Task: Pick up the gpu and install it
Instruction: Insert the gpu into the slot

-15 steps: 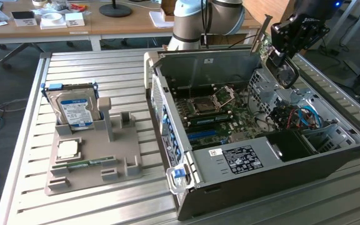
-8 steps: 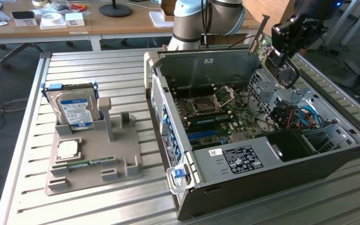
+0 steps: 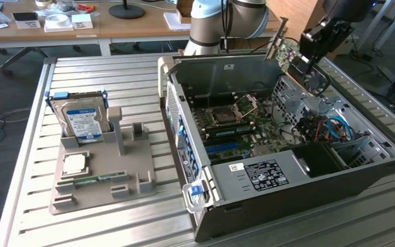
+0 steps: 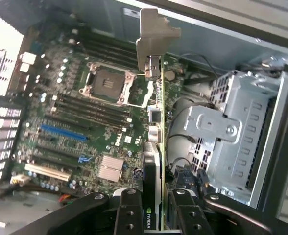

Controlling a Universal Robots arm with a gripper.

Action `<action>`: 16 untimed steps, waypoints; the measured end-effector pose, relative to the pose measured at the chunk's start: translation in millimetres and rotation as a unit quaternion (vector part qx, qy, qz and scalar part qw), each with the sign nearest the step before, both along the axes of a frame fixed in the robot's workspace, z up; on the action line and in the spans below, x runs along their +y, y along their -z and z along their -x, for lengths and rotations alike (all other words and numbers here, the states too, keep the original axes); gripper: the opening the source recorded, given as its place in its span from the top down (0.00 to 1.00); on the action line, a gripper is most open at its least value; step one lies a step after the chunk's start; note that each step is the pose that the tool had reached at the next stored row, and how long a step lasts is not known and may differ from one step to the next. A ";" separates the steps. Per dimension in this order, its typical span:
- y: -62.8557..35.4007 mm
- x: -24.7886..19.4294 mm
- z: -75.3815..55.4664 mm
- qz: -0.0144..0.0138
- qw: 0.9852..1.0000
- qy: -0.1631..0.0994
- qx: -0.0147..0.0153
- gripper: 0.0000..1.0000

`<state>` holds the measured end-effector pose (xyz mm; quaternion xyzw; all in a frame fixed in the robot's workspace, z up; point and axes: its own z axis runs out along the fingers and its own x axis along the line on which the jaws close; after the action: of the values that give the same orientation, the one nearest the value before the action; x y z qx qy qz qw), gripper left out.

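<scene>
My gripper (image 3: pixel 314 49) is shut on the gpu (image 3: pixel 287 51), a thin card with a green board and a pale metal bracket (image 3: pixel 279 38) at its far end. I hold it in the air above the far right corner of the open computer case (image 3: pixel 280 195). In the wrist view the gpu (image 4: pixel 157 142) runs edge-on between my fingers (image 4: pixel 129 213), its bracket (image 4: pixel 154 34) pointing away. Below it lies the motherboard (image 4: pixel 85 122) with its blue slot (image 4: pixel 63 132) and the bare processor socket (image 4: pixel 107 83).
A grey drive cage (image 4: pixel 237 137) and cables fill the case's right side. On the exterior view's left, a grey fixture (image 3: pixel 101 180) holds a silver hard drive (image 3: pixel 81 121), a processor chip (image 3: pixel 74 163) and a memory stick (image 3: pixel 91 180). A desk (image 3: pixel 81 25) stands behind.
</scene>
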<state>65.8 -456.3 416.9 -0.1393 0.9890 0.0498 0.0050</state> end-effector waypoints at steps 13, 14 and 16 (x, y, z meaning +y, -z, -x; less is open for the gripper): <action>0.9 0.0 0.0 0.000 0.993 -0.118 0.000 0.73; 1.0 0.0 0.0 0.000 0.992 -0.127 0.000 0.73; 1.2 0.0 0.0 0.000 0.989 -0.145 0.000 0.73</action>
<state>65.8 -456.3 415.7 -0.2810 0.9584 0.0500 -0.0022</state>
